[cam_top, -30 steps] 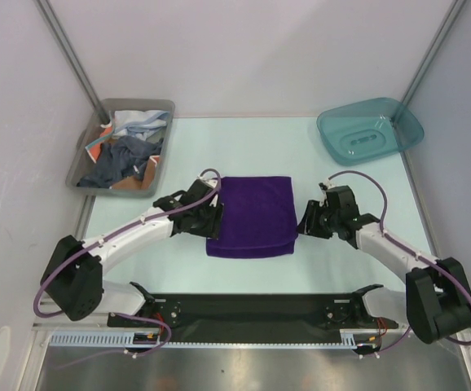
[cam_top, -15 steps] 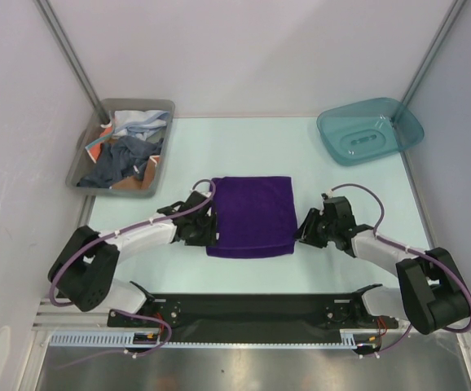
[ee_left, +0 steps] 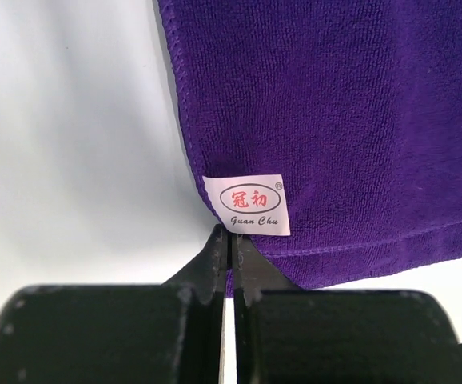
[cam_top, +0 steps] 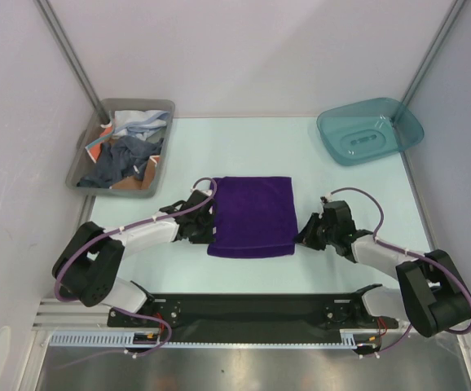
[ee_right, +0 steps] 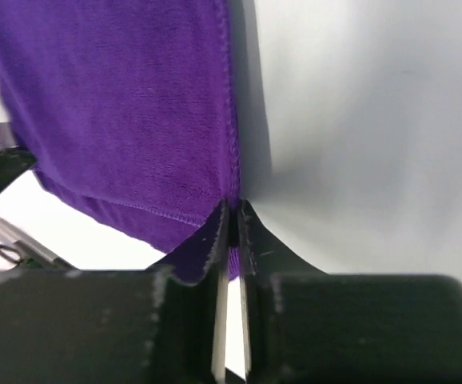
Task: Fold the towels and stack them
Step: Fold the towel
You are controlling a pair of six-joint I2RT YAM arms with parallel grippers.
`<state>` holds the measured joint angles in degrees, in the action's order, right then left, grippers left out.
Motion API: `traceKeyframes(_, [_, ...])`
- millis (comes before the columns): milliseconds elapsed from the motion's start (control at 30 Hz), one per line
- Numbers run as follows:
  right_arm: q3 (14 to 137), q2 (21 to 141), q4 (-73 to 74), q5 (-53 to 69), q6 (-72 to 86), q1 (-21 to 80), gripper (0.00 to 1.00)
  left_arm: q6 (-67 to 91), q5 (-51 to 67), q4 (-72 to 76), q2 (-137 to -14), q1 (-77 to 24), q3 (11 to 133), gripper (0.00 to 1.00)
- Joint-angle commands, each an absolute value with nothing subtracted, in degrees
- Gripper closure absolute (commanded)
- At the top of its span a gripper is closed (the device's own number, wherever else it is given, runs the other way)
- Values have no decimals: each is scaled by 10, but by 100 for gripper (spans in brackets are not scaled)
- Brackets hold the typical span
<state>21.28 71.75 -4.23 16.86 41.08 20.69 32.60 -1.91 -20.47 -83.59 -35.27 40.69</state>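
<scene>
Jaws on both arms are now pressed together on cloth, where a second ago we saw them spread.

Top view: the left gripper (cam_top: pixel 211 234) sits at the near-left corner of the purple towel (cam_top: pixel 253 216), and the right gripper (cam_top: pixel 302 236) at its near-right corner. The towel lies flat at mid-table. The remaining towels (cam_top: pixel 125 155) are heaped in the grey bin (cam_top: pixel 79 167) at far left.

Left wrist view: the left gripper (ee_left: pixel 229 240) pinches the near hem just below the white label (ee_left: pixel 247 206) (only a sliver of purple shows between the tips).

Right wrist view: the right gripper (ee_right: pixel 232 210) nips the towel's right edge at its near corner.

We want both near corners secured, so the fold towards the far edge can begin.
</scene>
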Motion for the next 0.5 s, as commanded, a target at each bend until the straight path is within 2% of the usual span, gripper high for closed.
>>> traceKeyframes(0, [272,696,49,106,359,210,94,330,-44,-228,-831,-345,409,100])
traceKeyframes(100, [304,690,117,74,342,219,94,336,-43,-230,-824,-345,406,100])
traceKeyframes(167, [306,692,129,64,341,243,79,337,-43,-231,-824,-345,404,100])
traceKeyframes(267, [289,693,111,67,359,259,63,337,-42,-233,-831,-345,404,100])
traceKeyframes(367, [279,689,105,69,361,259,63,339,-50,-238,-832,-345,406,100])
traceKeyframes(467, [288,686,120,73,354,259,72,339,-61,-249,-827,-345,407,100])
